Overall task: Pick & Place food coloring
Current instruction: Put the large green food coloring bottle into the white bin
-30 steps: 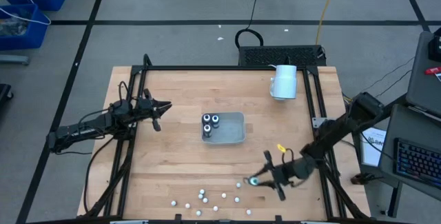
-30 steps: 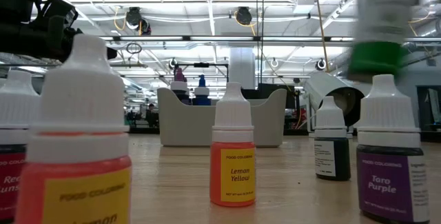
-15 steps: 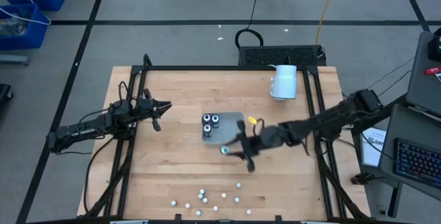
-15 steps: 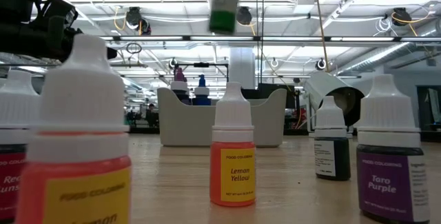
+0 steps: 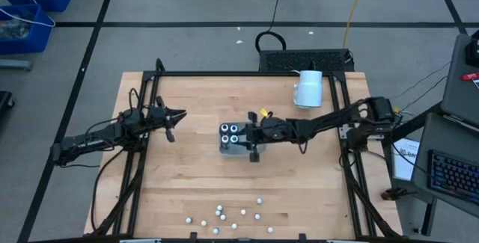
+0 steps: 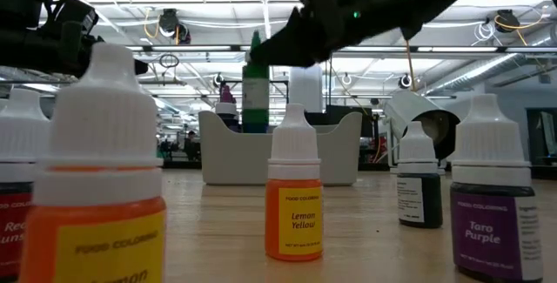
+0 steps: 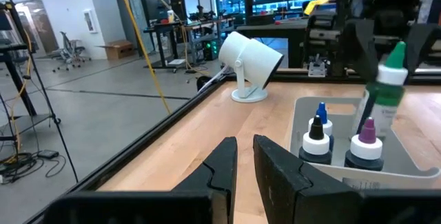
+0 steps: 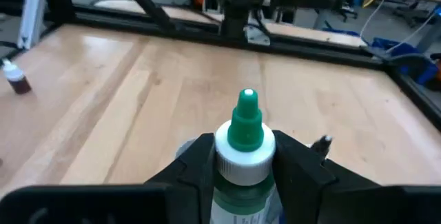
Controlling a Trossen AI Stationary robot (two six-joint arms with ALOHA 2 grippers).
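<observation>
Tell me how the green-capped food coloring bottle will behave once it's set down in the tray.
The green-capped bottle is tall and slim, so it may tip if released tilted. The tray walls and the bottles beside it could catch it. It probably weighs little, as the right claw holds it by the neck alone.

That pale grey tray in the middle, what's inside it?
Inside the pale grey rectangular tray stand three dark bottles. The right claw holds a green-capped bottle over it. The floor beneath is hidden.

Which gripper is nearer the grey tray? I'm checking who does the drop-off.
Right. The right gripper, holding a green-tipped bottle, is over the tray; the left gripper waits off to the tray's left side.
</observation>
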